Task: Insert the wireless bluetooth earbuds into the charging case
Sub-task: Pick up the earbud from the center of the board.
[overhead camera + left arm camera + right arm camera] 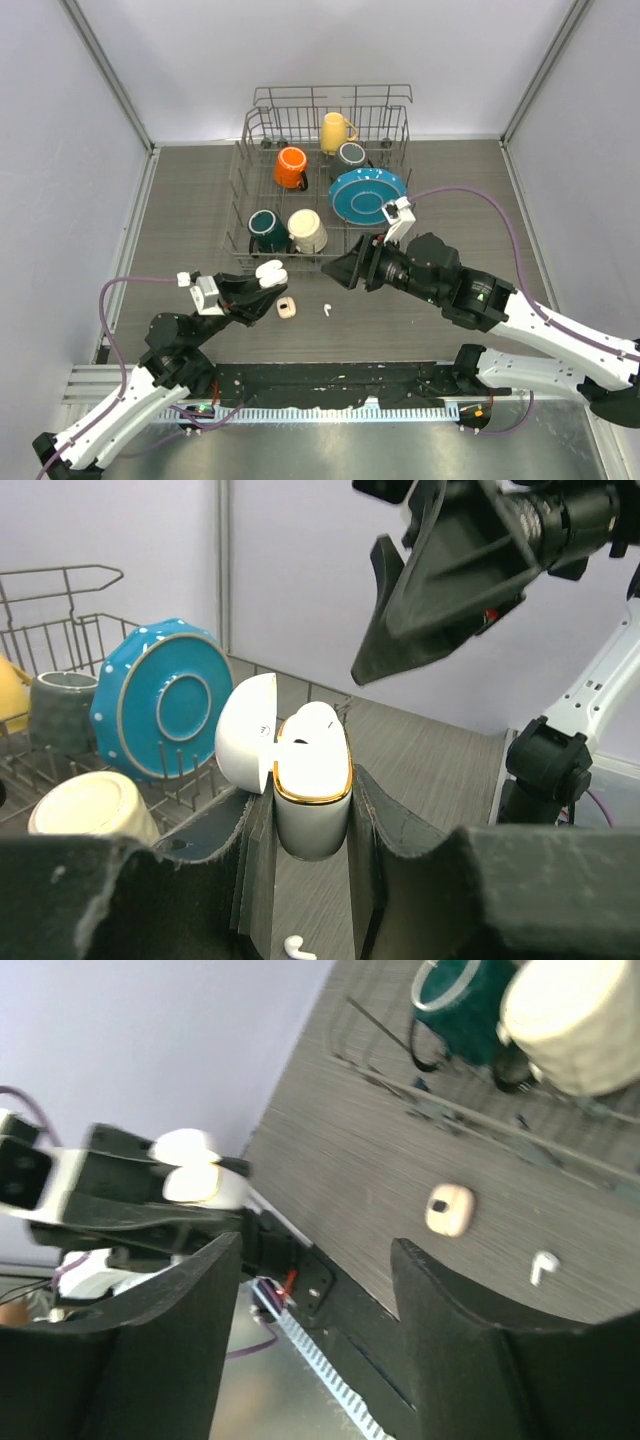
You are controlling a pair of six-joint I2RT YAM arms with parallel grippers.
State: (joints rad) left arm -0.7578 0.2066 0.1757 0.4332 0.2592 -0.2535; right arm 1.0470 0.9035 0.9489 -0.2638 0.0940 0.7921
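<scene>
My left gripper (pixel 262 283) is shut on the white charging case (pixel 270 272) and holds it above the table. In the left wrist view the case (pixel 312 810) stands upright between the fingers (pixel 395 825). It has a gold rim, and its lid (pixel 245 735) is swung open to the left. A rounded white earbud (pixel 318 720) sits in its top. Another earbud (pixel 327 310) lies loose on the table, also seen under the case (pixel 297 948) and in the right wrist view (pixel 543 1266). My right gripper (pixel 342 272) hovers open and empty, just right of the case.
A second small cream case (pixel 287 308) lies on the table beside the loose earbud. Behind it stands a wire dish rack (pixel 243 165) with an orange mug (pixel 291 167), a yellow mug (pixel 335 131), a teal mug (pixel 267 231), a cream mug (pixel 307 231) and a blue plate (pixel 365 194).
</scene>
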